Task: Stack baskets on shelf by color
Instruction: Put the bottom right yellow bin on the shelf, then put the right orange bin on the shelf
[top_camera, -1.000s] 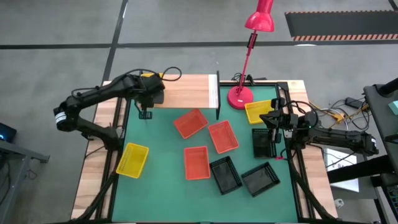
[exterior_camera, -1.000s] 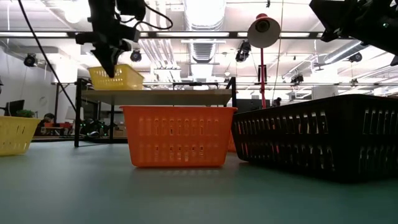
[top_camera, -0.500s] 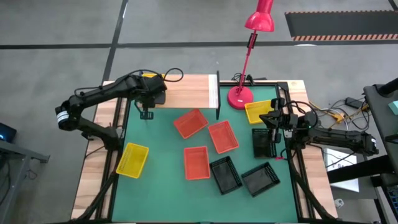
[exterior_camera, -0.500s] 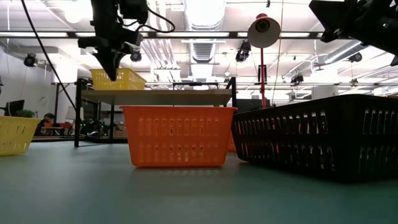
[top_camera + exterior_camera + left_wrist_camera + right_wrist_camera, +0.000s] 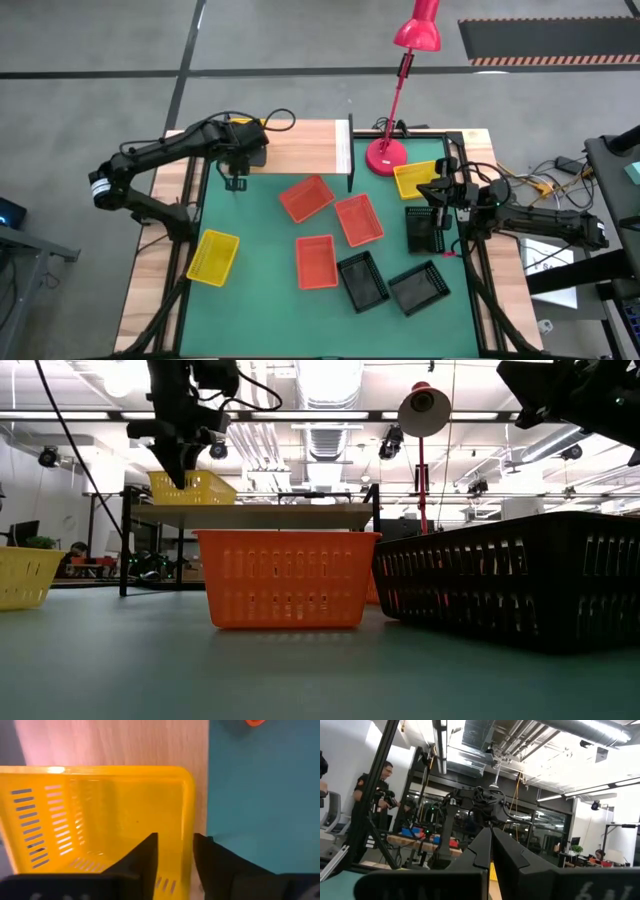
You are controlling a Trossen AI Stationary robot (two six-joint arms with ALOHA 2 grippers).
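Left end effector (image 5: 175,852) sits over the left end of the shelf (image 5: 300,147), fingers narrow and straddling the wall of a yellow basket (image 5: 100,815) that rests on the wooden top; the low view shows that basket on the shelf under the arm. Right end effector (image 5: 491,847) is at the right edge of the surface (image 5: 260,240), fingers pressed together on nothing, raised above a second yellow basket (image 5: 413,179) and a black basket (image 5: 422,228). Third yellow basket (image 5: 213,256) lies near left on the green. Three red baskets cluster mid-surface: one (image 5: 306,198) just near the shelf, one (image 5: 358,219) to its right, one (image 5: 316,261) nearer. Two more black baskets near right: (image 5: 362,280) and (image 5: 419,288), close together. Red lamp (image 5: 386,152) stands at the far edge, right of the shelf. A person (image 5: 370,785) stands in the room behind.
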